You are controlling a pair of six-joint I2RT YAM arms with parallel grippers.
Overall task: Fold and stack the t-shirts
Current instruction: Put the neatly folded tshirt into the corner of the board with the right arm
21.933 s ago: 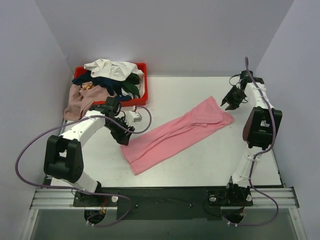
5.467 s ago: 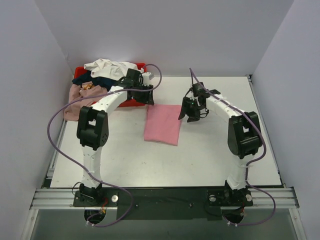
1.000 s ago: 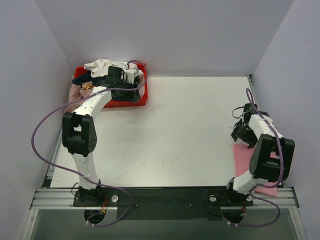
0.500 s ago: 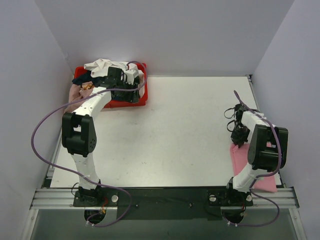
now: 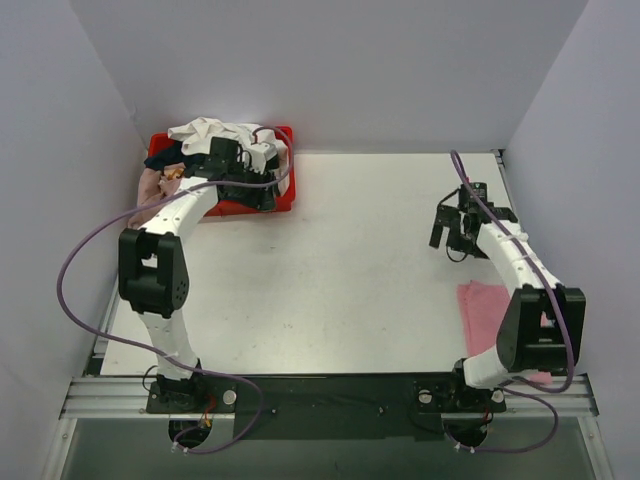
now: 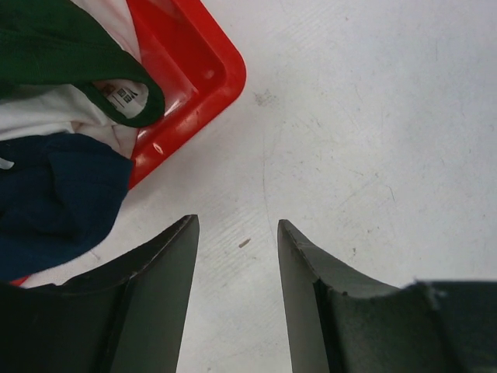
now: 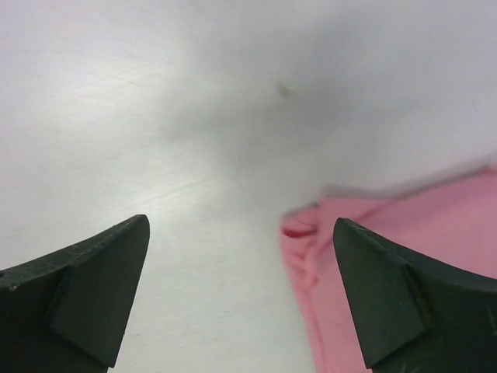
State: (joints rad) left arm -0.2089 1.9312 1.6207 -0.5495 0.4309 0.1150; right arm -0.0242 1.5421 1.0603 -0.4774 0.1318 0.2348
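1. Top view: the folded pink t-shirt [image 5: 485, 310] lies flat at lower right. Its long axis runs roughly top-to-bottom, leaning right, and the right arm partly covers it. The right gripper [image 5: 445, 240] sits higher in frame, apart from the cloth. The left gripper [image 5: 258, 188] is at the red tray [image 5: 288, 140], upper left.
2. Left wrist: fingers spread, empty, beside the tray corner. The dark green t-shirt [image 6: 54, 43] carries a white tag [image 6: 124, 95], print unreadable. The navy t-shirt [image 6: 54, 202] is at left.
3. Right wrist: fingers spread wide, empty. The pink t-shirt's edge is at lower right, blurred.
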